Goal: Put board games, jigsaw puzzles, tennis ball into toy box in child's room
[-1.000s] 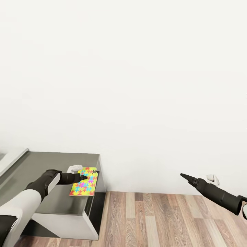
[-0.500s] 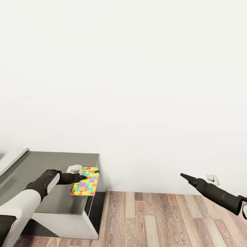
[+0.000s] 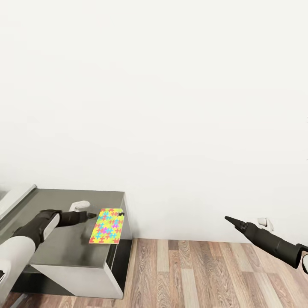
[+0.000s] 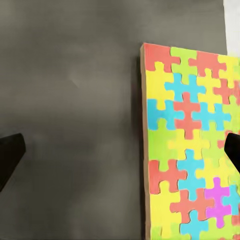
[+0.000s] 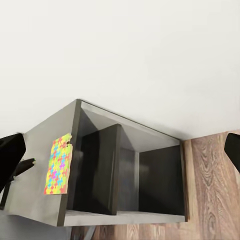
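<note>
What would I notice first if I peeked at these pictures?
The bright jigsaw puzzle, lying flat on the dark grey cabinet near its right edge. The left gripper hovers open just beside it, not touching. The right gripper points out over the wood floor, with a big white wall behind.

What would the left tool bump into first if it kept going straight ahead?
Probably the jigsaw puzzle lying flat on the dark cabinet top. The open left tool points at its near edge, though how high it hovers is unclear.
</note>
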{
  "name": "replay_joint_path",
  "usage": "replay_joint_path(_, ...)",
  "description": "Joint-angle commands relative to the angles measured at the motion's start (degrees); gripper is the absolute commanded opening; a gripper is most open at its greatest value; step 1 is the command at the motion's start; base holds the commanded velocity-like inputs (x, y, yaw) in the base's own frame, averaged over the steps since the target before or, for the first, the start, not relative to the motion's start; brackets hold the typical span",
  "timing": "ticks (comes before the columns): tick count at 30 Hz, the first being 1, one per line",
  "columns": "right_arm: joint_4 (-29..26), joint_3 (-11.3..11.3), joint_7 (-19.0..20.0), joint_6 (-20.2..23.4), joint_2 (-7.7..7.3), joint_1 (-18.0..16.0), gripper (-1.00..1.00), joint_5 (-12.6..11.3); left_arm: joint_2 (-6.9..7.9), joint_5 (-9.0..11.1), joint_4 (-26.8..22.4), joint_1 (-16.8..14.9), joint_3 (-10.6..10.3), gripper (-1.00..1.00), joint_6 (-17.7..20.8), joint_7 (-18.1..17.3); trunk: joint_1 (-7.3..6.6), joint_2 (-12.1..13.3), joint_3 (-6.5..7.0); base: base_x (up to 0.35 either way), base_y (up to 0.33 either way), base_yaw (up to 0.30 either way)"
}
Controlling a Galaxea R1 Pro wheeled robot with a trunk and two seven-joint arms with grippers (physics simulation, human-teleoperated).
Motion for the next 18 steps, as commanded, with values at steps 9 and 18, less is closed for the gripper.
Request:
replay_joint_path(9, 0.05, 1.43, 0.05, 0.1, 0.08, -0.05, 1.0, 0.4, 10.18, 2.79, -3.28, 0.0, 6.62, 1.0, 3.98, -34.83, 0.01, -0.05, -0.07, 0.0, 0.0, 0.0)
replay_joint_path(18, 1.34, 2.88, -0.32, -2.21, 0.62, -0.32, 1.0, 0.26, 12.14, 2.94, -3.47, 1.79, 6.94, 1.0, 4.95, -61.33, 0.01, -0.05, -0.07, 0.0, 0.0, 0.0)
